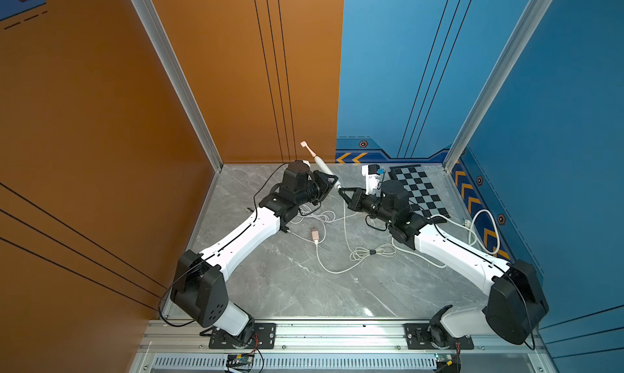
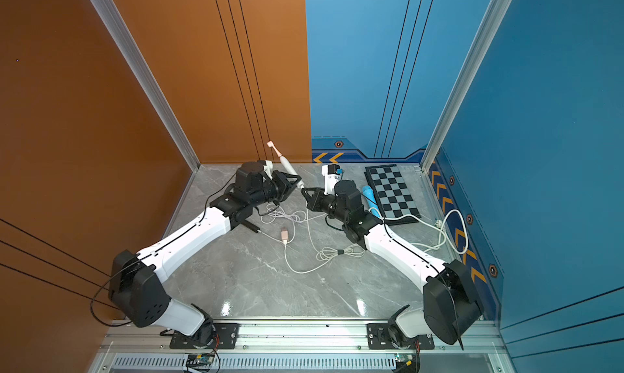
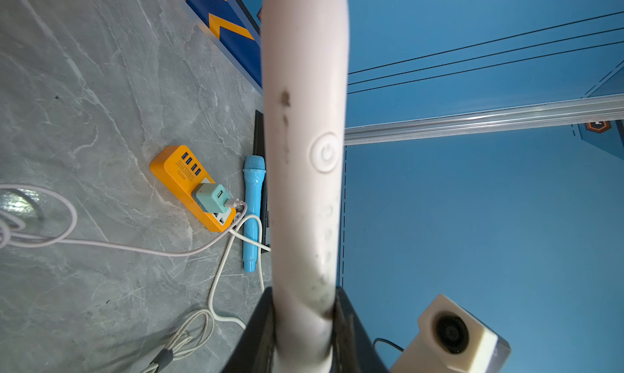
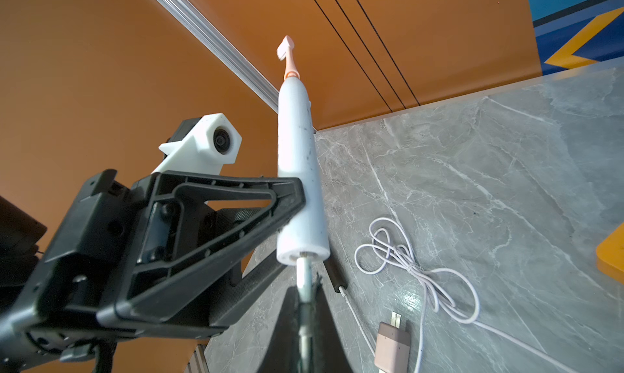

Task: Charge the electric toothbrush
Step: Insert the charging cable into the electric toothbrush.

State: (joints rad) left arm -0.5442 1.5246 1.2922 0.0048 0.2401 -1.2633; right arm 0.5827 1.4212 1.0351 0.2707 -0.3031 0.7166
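Electric toothbrush (image 1: pixel 322 167), white handle and pink brush head, aloft over the back of the grey marbled surface (image 1: pixel 304 287). Tilted, head toward the orange wall, base toward the right arm.

Clamped around the lower handle: left pincer (image 1: pixel 335 180), jaws narrowed onto the body from both sides.

On the handle in the left wrist view, a round button (image 3: pixel 326 152) embossed with a power symbol. Faint indicator marks below it, dark smudges alongside.

Pressed to the middle of the base, as seen in the right wrist view: charging plug (image 4: pixel 303 273), a short white stem pinched in the right pincer (image 4: pixel 304 307), jaws all but together. Whether fully seated, impossible to tell.

Trailing from the plug in both top views, white cable (image 1: pixel 346 226) down to a tied bundle (image 1: pixel 371 253). From there on to a pink adapter (image 1: pixel 315 234) lying flat on the surface between the two arms, prongs bare. Near it, a second, pinkish cable (image 4: pixel 418 270) in loose loops.

On the right arm's side, orange power strip (image 3: pixel 182 179) with four blue USB ports and a printed label too small to read. Plugged into it, mint-green charger (image 3: pixel 211 197), the pinkish cable in its port.

Just beside the strip, blue microphone (image 3: pixel 253 212), lying along the edge of a black-and-grey checkered mat (image 1: pixel 418 189) near the blue wall.
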